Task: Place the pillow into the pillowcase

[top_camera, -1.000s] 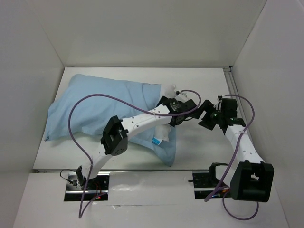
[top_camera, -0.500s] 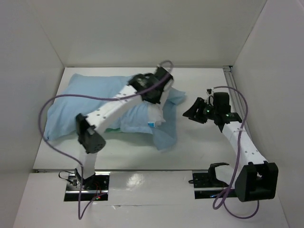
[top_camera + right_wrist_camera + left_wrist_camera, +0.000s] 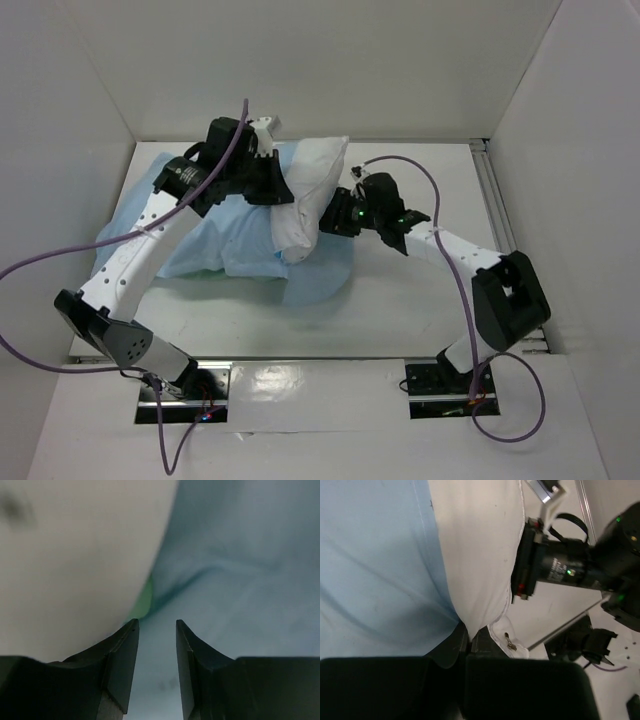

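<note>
Status. The pillow (image 3: 310,190) is up off the table (image 3: 420,310), standing tilted at the far middle. Its top leans far-right and its low end rests on the pillowcase (image 3: 200,235). From overhead most of it is bare white, so it's outside the case wherever I can see. Can't tell whether the low end sits inside the opening.

The pillowcase lies rumpled on the left half of the table, light blue face up. One flap spills toward the near side below the pillow.

Left gripper (image 3: 277,190):
- It's reached out to the far side, on the pillow's left flank, right on the line where white meets blue.
- In the left wrist view the fingers (image 3: 451,645) are closed tight with no gap, and white pillow cloth funnels down into the pinch.
- Blue case cloth runs up against the left finger. Can't say whether any of it is caught too.
- A piped seam and a small metal tab (image 3: 507,640) sit just right of the pinch.

Right gripper (image 3: 325,217):
- It comes in from the right, tips at the pillow's right flank, low down.
- In the right wrist view the fingers are parted with a clear gap and nothing between them.
- Beyond the tips I see white pillow on the left, blue case on the right, and a green strip (image 3: 145,600) of cloth at the join.
- The view is too close and blurred for me to say whether the tips touch cloth.

The two grippers are on opposite flanks of the pillow, near each other. In the left wrist view the right one's black body shows just past the pillow's edge.
</note>
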